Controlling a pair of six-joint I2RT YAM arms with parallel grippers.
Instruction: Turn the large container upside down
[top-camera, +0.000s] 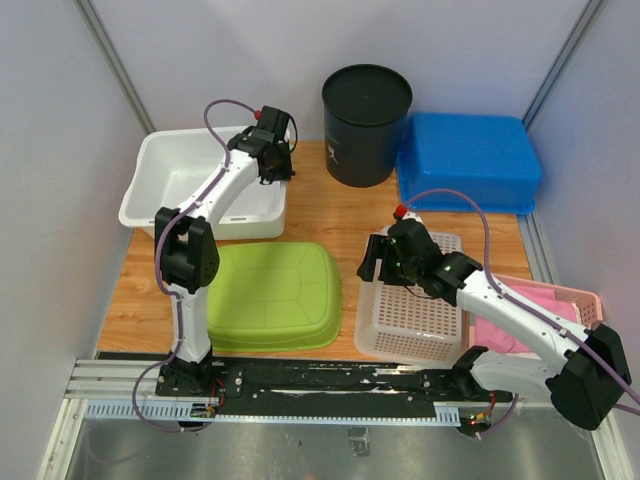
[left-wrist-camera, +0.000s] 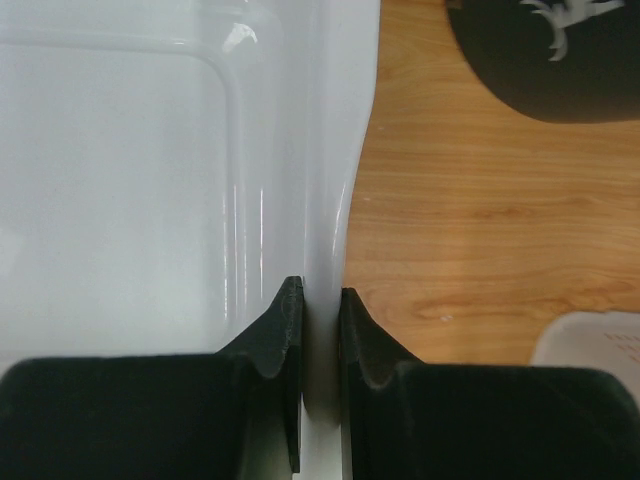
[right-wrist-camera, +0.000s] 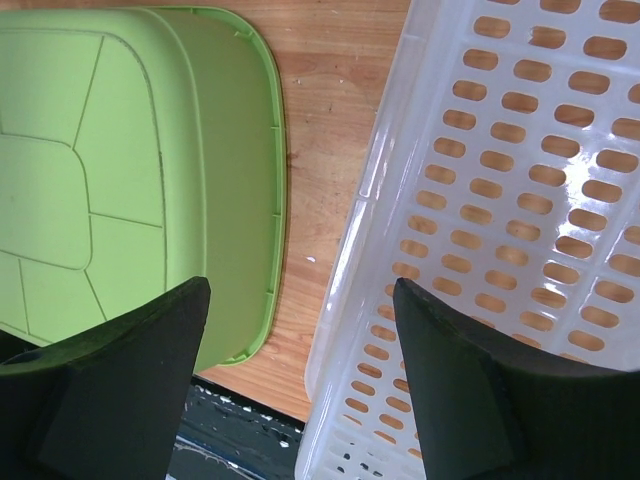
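In the top view, the white tub (top-camera: 175, 185) stands upright on the bench (top-camera: 330, 215) in the upper left of the frame, with its opening upward. The left tool (top-camera: 276, 170) sits on its right rim. The right tool (top-camera: 382, 265) hangs in the lower middle, above the left edge of a perforated basket (top-camera: 415, 320) and beside an overturned green tub (top-camera: 275, 295).

In the left wrist view, the two fingers (left-wrist-camera: 285, 320) are almost closed and pinch the thin rim of the white tub between them, at the lower centre.

In the right wrist view, the right tool (right-wrist-camera: 300, 300) is wide open and holds nothing.

The tub looks like thin, glossy plastic. I judge it light and empty, but smooth and a little flexible, so the wall may bend or slip in a pinch at one side. The rolled rim is probably the best place to hold. A second grip on another edge would probably make the turning steadier.
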